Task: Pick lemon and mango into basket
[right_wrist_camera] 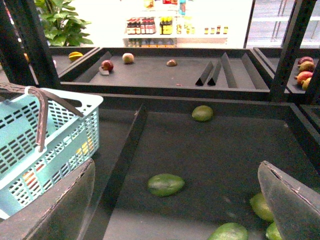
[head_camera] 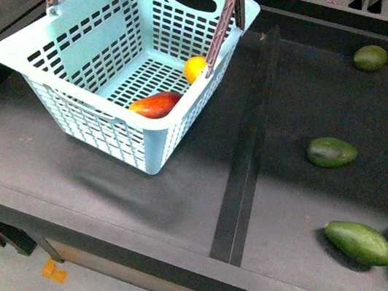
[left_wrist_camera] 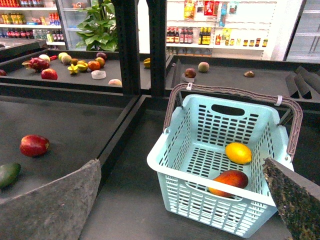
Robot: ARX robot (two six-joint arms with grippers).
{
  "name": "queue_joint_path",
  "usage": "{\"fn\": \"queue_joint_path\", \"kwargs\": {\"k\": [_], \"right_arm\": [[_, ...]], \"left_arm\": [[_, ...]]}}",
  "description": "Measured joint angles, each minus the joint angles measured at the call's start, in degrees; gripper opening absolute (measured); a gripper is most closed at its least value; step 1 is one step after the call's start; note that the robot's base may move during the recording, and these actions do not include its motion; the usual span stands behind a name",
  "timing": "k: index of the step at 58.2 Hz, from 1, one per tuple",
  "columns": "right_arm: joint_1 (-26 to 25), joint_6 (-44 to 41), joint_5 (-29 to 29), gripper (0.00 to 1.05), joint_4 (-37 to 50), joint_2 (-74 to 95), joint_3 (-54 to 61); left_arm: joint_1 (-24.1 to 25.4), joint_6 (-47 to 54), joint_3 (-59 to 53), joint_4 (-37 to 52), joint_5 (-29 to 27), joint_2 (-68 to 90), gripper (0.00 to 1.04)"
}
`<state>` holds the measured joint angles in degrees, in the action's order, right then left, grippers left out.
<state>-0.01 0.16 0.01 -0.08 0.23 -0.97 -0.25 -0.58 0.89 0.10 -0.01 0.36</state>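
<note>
The aqua basket [head_camera: 61, 51] stands on the left shelf section, its brown handles up. Inside it lie a yellow lemon [head_camera: 194, 69] against the right wall and a red-orange mango [head_camera: 156, 103] near the front wall. The left wrist view shows the basket [left_wrist_camera: 170, 150], lemon [left_wrist_camera: 238, 153] and mango [left_wrist_camera: 229, 182] from in front. My left gripper [left_wrist_camera: 185, 200] is open and empty, short of the basket. My right gripper [right_wrist_camera: 177, 205] is open and empty above the right section. The basket's side [right_wrist_camera: 55, 145] shows there. Neither arm appears in the front view.
A raised black divider [head_camera: 255, 126] separates the basket's section from the right one. Dark green oval fruits lie on the right: one at the back [head_camera: 370, 57], one mid [head_camera: 331, 152], several at the right edge [head_camera: 358, 242]. A red fruit [left_wrist_camera: 34, 145] lies in the bin left of the basket.
</note>
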Motion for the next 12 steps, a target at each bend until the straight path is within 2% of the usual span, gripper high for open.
{"fn": "queue_joint_path", "kwargs": {"k": [12], "right_arm": [[0.0, 0.0, 0.0, 0.96, 0.0, 0.0, 0.0]], "left_arm": [[0.0, 0.0, 0.0, 0.0, 0.0, 0.0, 0.98]]}}
